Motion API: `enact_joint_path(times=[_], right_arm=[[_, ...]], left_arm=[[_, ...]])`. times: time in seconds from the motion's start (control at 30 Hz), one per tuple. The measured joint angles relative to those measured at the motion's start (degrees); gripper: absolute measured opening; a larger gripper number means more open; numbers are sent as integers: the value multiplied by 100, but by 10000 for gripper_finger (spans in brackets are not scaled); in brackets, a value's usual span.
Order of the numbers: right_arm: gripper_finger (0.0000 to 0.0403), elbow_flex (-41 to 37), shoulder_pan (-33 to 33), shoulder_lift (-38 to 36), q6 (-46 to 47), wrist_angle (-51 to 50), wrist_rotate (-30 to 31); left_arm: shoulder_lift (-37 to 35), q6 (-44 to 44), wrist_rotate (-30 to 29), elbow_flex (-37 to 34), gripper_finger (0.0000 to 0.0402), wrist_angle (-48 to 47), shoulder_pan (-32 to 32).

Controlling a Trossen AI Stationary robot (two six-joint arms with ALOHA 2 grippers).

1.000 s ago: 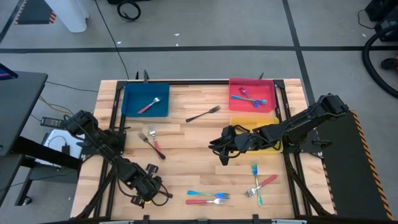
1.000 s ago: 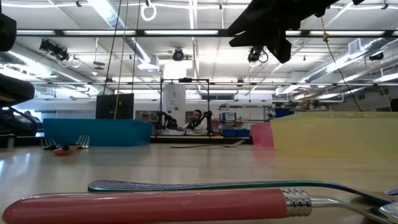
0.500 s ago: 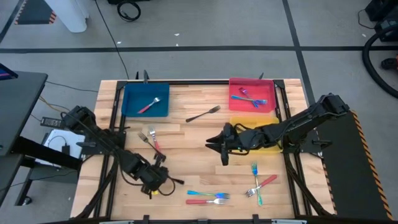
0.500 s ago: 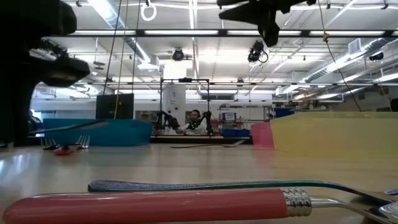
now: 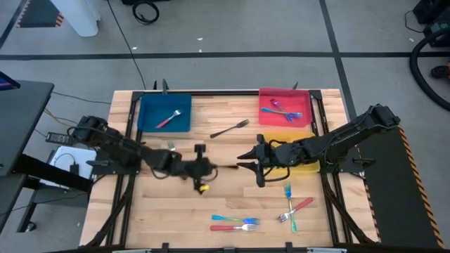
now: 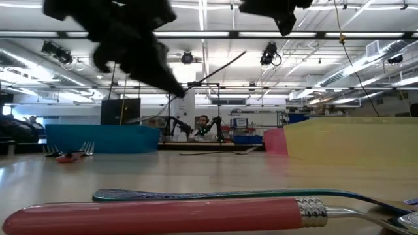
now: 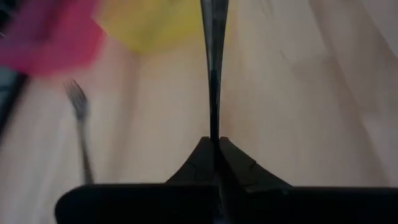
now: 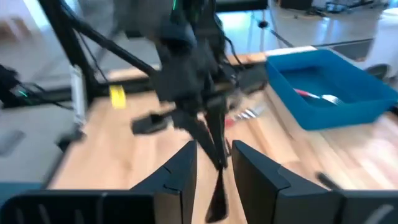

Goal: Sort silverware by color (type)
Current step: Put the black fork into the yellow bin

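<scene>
My left gripper (image 5: 202,169) is over the table's middle, shut on a dark grey fork (image 5: 225,166) whose free end points at my right gripper (image 5: 254,166). The right gripper is open. In the right wrist view its fingers (image 8: 186,169) stand on either side of the fork's free end (image 8: 217,190), apart from it. A red-handled fork (image 5: 169,118) lies in the blue tray (image 5: 149,112). Teal and purple forks (image 5: 281,111) lie in the red tray (image 5: 271,98). Another grey fork (image 5: 230,128) lies flat on the table. My left gripper pinches the dark grey fork at one end (image 7: 213,127) between its two shut fingers. Which end that is cannot be told. The fork runs straight out from the fingertips, toward the table's right. It is lifted clear of the table and slants upward in the low view (image 6: 219,68).
More forks lie near the table's near edge (image 5: 235,223) and near right (image 5: 292,207). One more (image 5: 171,147) lies by the left arm. The yellow tray (image 5: 271,138) sits partly under the right arm. In the low view, a red-handled fork (image 6: 163,212) lies close to the camera.
My left gripper has swung from the table's near left corner up and toward the middle, carrying the dark grey fork lifted clear with its free end leading toward the right gripper. The right gripper has stayed about where it was.
</scene>
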Motion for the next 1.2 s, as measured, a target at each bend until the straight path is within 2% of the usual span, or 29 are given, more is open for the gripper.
enact_joint_path(times=[0.13,0.27,0.47,0.53,0.7,0.8,0.97,1.2], right_arm=[[109,-1,-70,-14,-290,-370,212],[109,-2,-101,-123,-321,-465,371],[109,-2,-106,-216,-317,-481,923],[109,-2,-162,-215,-321,-485,1154],[109,-2,-459,-200,-323,-487,1658],[109,-2,-662,-199,-430,-458,1875],[109,-2,-881,-196,-780,-299,2024],[109,-2,-1022,-196,-1739,466,2019]], left_arm=[[0,344,31,4,6,947,579],[-2,405,21,4,6,1427,1146],[-4,379,55,6,6,2202,1751],[-4,378,234,9,6,2545,1872],[-4,368,1137,11,6,3333,2084],[-5,370,1407,11,6,3635,2148],[-7,483,1517,11,6,4007,2170],[-8,857,1536,11,6,4423,2194]])
